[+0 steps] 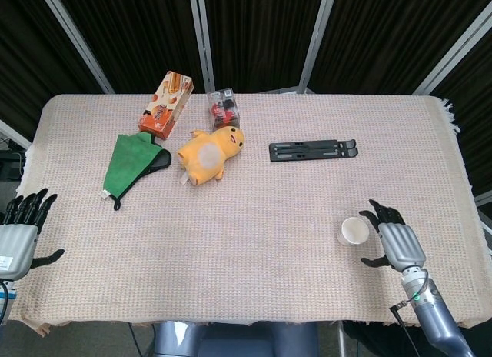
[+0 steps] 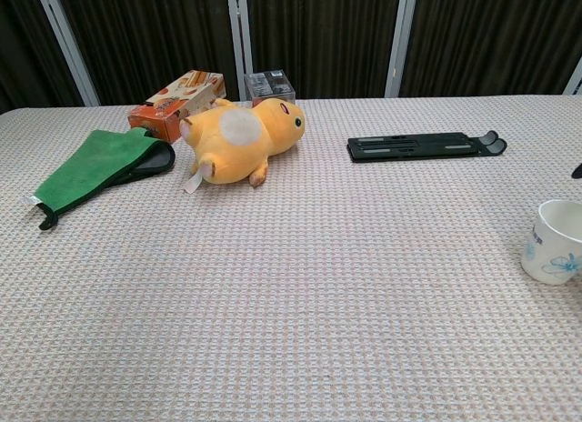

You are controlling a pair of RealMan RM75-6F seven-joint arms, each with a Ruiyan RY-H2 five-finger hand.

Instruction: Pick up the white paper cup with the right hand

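Bench (image 1: pixel 254 241) covered with beige woven cloth. Far-left cluster, largest first: green cloth (image 1: pixel 131 163) lying flat; yellow plush toy (image 1: pixel 209 152) on its side just right of it; orange snack box (image 1: pixel 164 105) behind the cloth; small clear box (image 1: pixel 223 108) with red contents behind the plush. Black folding stand (image 1: pixel 314 151) lies flat at centre-right, well apart from the cup. Nothing stands between cup and right hand.

White paper cup (image 1: pixel 354 231) stands upright near the bench's front-right area, open end up; blue print on its side in the chest view (image 2: pixel 555 242).

Right hand (image 1: pixel 393 240) just beside the cup on its right, fingers spread, holding nothing; contact cannot be told. Left hand (image 1: pixel 18 232) at the bench's front-left edge, fingers spread, holding nothing.
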